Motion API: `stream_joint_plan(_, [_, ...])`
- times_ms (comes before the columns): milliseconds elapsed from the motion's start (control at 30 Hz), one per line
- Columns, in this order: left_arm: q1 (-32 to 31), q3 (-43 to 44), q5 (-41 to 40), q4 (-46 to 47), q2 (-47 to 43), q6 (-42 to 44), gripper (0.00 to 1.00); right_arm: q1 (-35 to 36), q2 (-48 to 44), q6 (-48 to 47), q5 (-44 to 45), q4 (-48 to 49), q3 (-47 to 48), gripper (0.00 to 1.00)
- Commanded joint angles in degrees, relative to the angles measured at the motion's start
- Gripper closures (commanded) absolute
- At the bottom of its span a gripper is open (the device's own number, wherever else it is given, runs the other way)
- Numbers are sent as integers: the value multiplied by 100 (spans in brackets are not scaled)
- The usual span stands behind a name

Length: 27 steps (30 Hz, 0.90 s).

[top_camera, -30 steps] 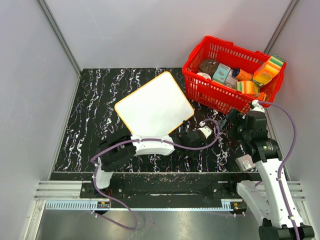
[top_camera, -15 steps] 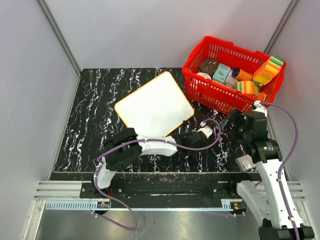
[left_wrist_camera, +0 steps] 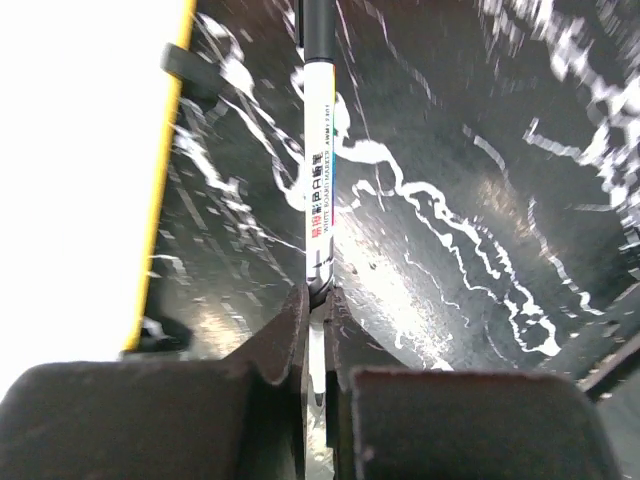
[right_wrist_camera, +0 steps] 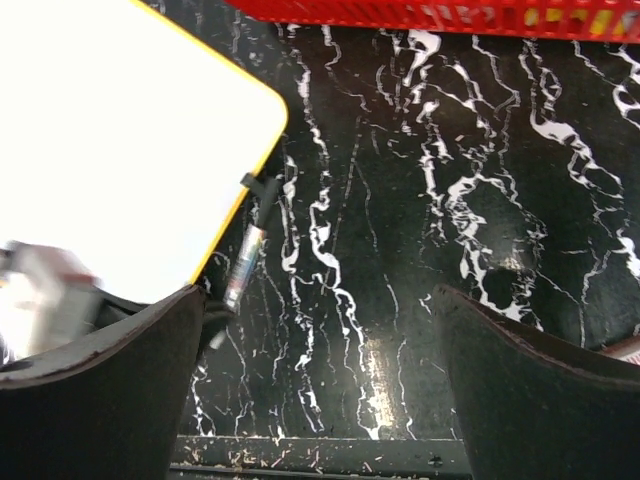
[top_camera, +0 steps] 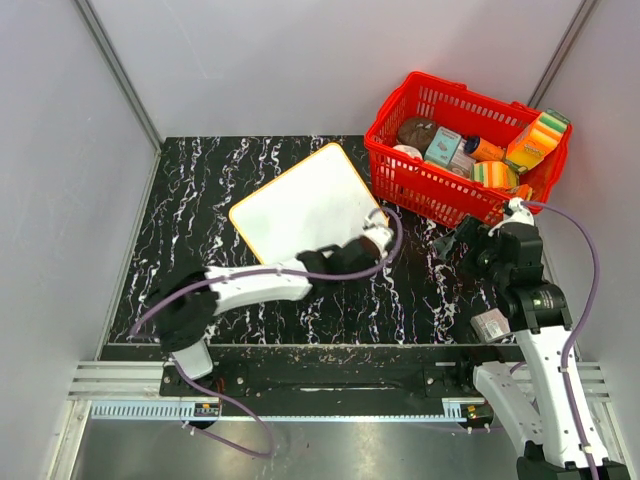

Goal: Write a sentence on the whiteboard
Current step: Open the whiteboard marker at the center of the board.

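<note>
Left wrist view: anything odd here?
The marker clamped in the left gripper seems capped: a black clipped cap sits on its far end. The blank whiteboard lies at an angle on the table.

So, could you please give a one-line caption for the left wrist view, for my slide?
Left claw shut on a marker, beside the whiteboard and its yellow rim.

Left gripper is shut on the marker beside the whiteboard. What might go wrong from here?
1. The left gripper pinches the marker near its back end, so the marker may pivot or slip when it is lifted or pressed down.
2. The black cap looks still on. Unless it comes off, writing would leave no mark.
3. The marker lies close beside the whiteboard rim, so lifting it may nudge the board.
</note>
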Motion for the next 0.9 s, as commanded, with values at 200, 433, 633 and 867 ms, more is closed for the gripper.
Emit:
stream_joint_plan(200, [1489,-505,1796,-326,-2698,164,100,19,306,15,-3009,1381,110,2])
stream_joint_plan(433, [2493,-787,3223,-950,-4088,155,100,1552,1079,526,-3261,2754,205,6])
stream_joint_plan(633, [2582,-778,3856,-1259,-4721,103,100,2629,2257,1377,-3313,4703,390,7])
stream_joint_plan(867, [2582,-892,4154,-1048,-4942,-12,100,2814,2750,1879,-3505,5655,575,16])
